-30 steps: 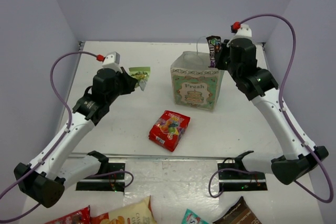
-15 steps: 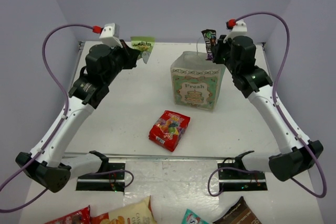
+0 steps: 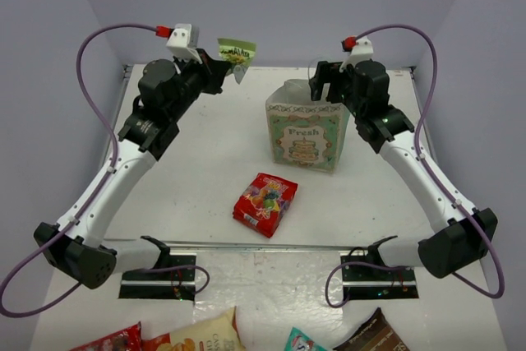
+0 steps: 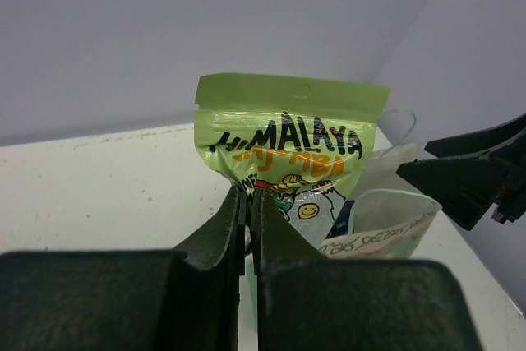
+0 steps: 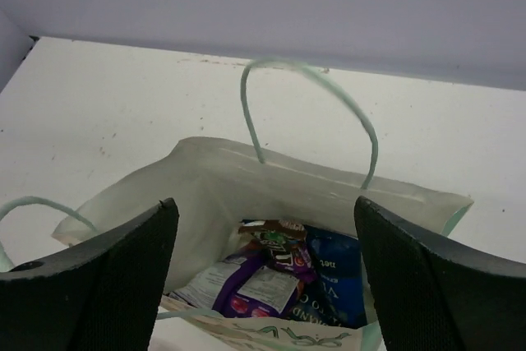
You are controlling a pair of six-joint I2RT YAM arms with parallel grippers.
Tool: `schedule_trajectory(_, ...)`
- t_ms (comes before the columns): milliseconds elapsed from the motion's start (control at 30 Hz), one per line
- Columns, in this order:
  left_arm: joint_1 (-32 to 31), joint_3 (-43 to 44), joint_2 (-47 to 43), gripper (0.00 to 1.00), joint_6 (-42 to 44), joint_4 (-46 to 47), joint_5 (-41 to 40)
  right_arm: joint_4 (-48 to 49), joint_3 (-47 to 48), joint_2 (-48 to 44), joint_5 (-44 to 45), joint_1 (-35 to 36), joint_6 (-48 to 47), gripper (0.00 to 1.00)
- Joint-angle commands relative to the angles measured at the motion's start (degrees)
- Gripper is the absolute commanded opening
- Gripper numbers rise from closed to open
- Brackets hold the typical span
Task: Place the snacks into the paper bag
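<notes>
The cream paper bag point(image 3: 306, 133) with its mint panel stands upright at mid-table. My right gripper point(image 3: 325, 80) hangs open just above its mouth, fingers wide and empty point(image 5: 265, 207). Down inside the bag point(image 5: 205, 178) lie a dark brown packet point(image 5: 275, 236), a purple candy pack point(image 5: 238, 281) and a blue chip bag point(image 5: 337, 273). My left gripper point(image 3: 223, 67) is raised left of the bag, shut point(image 4: 248, 199) on the lower edge of a tiny green packet point(image 4: 288, 133), which shows up high point(image 3: 237, 51). A red candy bag point(image 3: 265, 202) lies flat in front of the paper bag.
Beyond the near rail lie a large yellow-orange chip bag point(image 3: 197, 336), a red packet point(image 3: 111, 341), a teal packet point(image 3: 302, 341) and a big dark brown pouch point(image 3: 374, 336). Grey walls close in the back and sides. The bag's thin handles point(image 5: 308, 80) stick up.
My right gripper opened and the dark brown packet it held dropped into the paper bag. My left arm lifted the green packet higher and carried it right, toward the bag.
</notes>
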Motion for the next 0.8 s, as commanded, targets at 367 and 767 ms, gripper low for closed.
schedule_trajectory(367, 0.0, 6.9, 9.0, 0.00, 3.7, 9.3, 8.1, -8.6, 7.6, 3.3, 5.5, -0.6, 4.0, 0.93)
schedule_trajectory(767, -0.8, 11.3, 15.7, 0.00, 3.2, 11.6, 13.0, -10.2, -3.6, -10.6, 13.7, -1.3, 14.9, 0.89)
